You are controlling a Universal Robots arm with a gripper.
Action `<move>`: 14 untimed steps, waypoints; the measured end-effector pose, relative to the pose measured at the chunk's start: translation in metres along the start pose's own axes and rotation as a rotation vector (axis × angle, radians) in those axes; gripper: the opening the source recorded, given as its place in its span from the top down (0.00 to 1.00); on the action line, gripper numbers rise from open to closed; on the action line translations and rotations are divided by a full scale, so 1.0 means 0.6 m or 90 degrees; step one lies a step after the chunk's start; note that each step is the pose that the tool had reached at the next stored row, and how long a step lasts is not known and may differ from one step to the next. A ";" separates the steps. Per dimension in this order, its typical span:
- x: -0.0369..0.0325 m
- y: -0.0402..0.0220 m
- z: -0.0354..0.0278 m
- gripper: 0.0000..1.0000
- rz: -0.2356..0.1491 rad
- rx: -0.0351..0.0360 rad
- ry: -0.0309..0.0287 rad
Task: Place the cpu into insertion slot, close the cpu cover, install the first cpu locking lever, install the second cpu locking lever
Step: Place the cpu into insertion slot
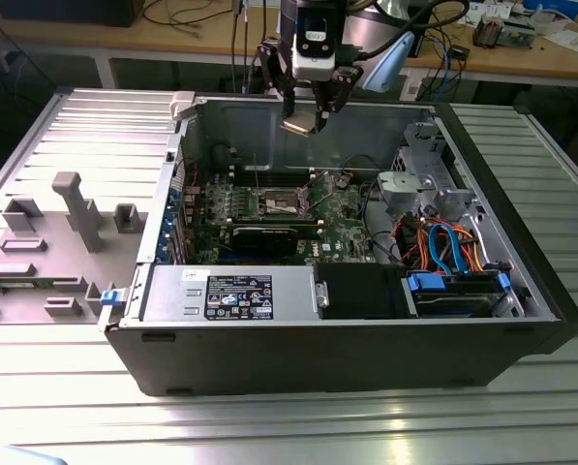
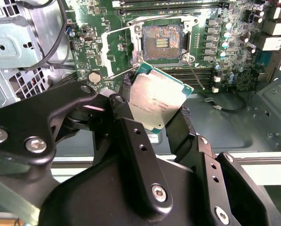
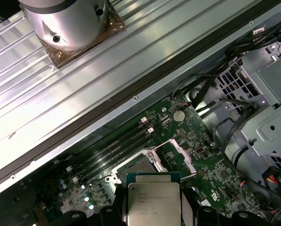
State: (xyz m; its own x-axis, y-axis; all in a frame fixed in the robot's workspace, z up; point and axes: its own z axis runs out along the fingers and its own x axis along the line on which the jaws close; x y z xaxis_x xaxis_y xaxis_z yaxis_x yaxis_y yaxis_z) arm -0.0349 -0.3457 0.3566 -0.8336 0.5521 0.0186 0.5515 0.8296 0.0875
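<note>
My gripper (image 1: 304, 120) hangs above the open computer case, shut on the cpu (image 1: 297, 124). In both wrist views the cpu (image 2: 155, 100) (image 3: 153, 200) is a flat square chip with a dull silver top and a green edge, pinched by its sides between the black fingers (image 2: 181, 123). Well below it lies the insertion slot (image 2: 162, 41) (image 3: 139, 165) (image 1: 282, 201), bare, with a dark centre. The cpu cover (image 2: 117, 50) (image 3: 181, 157) stands flipped open beside the slot. Two thin wire levers (image 2: 196, 71) stick out, raised, near the slot's corners.
The green motherboard (image 1: 342, 215) carries long black memory slots (image 3: 114, 148) beside the socket. A silver power supply box (image 1: 232, 294), a drive cage with blue and orange cables (image 1: 443, 247) and the case's metal walls (image 1: 240, 126) surround it. Grey fixtures (image 1: 76, 208) stand at the exterior view's left.
</note>
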 end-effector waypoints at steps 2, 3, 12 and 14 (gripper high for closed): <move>0.000 0.000 0.001 0.46 0.006 -0.0001 -0.0005; 0.000 0.000 0.001 0.46 0.007 -0.0001 -0.0007; 0.000 0.000 0.001 0.46 0.008 -0.0002 -0.0007; 0.000 0.000 0.001 0.46 0.008 -0.0002 -0.0007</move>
State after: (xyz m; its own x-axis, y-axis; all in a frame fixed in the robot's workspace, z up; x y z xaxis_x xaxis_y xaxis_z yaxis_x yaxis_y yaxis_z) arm -0.0349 -0.3460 0.3562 -0.8267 0.5623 0.0186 0.5616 0.8228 0.0875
